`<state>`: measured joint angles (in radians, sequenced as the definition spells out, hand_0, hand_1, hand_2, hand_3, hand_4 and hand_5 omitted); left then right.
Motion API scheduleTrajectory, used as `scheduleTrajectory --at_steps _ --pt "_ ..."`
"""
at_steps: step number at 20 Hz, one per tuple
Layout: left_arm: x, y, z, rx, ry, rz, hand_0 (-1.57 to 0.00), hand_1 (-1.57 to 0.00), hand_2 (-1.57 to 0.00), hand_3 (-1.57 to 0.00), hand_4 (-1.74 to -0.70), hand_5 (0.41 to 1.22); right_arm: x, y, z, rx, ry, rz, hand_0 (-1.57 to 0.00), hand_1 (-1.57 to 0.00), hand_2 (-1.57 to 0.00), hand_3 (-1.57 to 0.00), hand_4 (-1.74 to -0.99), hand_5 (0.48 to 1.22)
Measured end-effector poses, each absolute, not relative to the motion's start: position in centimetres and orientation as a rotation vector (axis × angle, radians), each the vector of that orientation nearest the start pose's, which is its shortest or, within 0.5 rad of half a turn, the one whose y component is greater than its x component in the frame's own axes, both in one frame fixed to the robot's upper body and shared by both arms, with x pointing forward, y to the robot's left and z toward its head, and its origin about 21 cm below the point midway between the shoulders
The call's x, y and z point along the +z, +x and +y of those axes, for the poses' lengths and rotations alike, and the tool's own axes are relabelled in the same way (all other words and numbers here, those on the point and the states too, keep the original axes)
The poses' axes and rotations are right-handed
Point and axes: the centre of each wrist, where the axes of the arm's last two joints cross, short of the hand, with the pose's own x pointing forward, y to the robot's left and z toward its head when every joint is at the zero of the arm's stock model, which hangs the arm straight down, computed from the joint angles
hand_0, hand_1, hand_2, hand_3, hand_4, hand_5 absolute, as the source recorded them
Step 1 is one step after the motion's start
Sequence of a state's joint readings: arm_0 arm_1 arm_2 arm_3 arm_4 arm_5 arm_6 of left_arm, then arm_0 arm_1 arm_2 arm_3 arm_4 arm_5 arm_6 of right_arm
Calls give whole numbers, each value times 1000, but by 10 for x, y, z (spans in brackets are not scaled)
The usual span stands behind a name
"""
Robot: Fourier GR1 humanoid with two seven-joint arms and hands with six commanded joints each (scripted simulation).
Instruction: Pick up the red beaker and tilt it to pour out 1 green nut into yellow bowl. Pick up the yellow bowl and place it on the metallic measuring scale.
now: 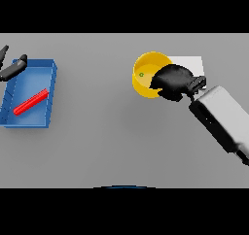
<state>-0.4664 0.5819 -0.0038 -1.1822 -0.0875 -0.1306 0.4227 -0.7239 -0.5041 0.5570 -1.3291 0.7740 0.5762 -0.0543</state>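
1. Take the yellow bowl (144,76) as your landmark. It is held above the grey tabletop (107,142), and a small green nut (141,75) already lies inside it, so I judge the pouring step is finished.

2. Your right hand (172,81) is at the right rim of this bowl. Its fingers (156,82) are curled over the rim and reach inside, so the hand seems clamped on the bowl wall. This grip on one side makes sense, because it leaves the bowl upright and the nut stays inside.

3. Just behind and to the right of the bowl you see a pale square plate, which I take for the measuring scale (192,64). The hand and the bowl cover part of it. The bowl is lifted above it.

4. Far to the left of the bowl there is a blue tray (51,91). The red beaker (31,102) lies on its side in this tray, well apart from the bowl, out of the way for the second step.

5. Your left hand (12,69) rests at the far edge of this tray, idle, with fingers straight and holding nothing.

6. For the next move, keep the bowl level, so the nut does not roll out, and set it fully on the scale.
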Motion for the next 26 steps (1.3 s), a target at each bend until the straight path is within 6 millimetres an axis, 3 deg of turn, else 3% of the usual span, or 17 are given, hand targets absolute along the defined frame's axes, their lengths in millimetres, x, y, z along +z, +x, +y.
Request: scheduleTrajectory --at_steps 6,16,20,26 --pt "111 351 351 -430 543 -1135 1 1 1 1 -849 746 139 388 -203 1851 -694 -1237 -1565 -1571 -1548 -1154 -1741 1221" --pt "115 349 343 -420 560 -1100 1 1 1 1 -864 789 110 422 -252 1684 -769 -1148 -1570 -1571 -1450 -1240 -1741 1221" --pt "119 352 341 -432 566 -1105 1 1 1 1 -859 807 96 426 -260 1659 -745 -1135 -1571 -1571 -1390 -1361 -1741 1221" --pt "118 349 347 -429 562 -1094 1 1 1 1 -845 788 83 428 -261 1647 -721 -1090 -1571 -1571 -1382 -1417 -1741 1221"
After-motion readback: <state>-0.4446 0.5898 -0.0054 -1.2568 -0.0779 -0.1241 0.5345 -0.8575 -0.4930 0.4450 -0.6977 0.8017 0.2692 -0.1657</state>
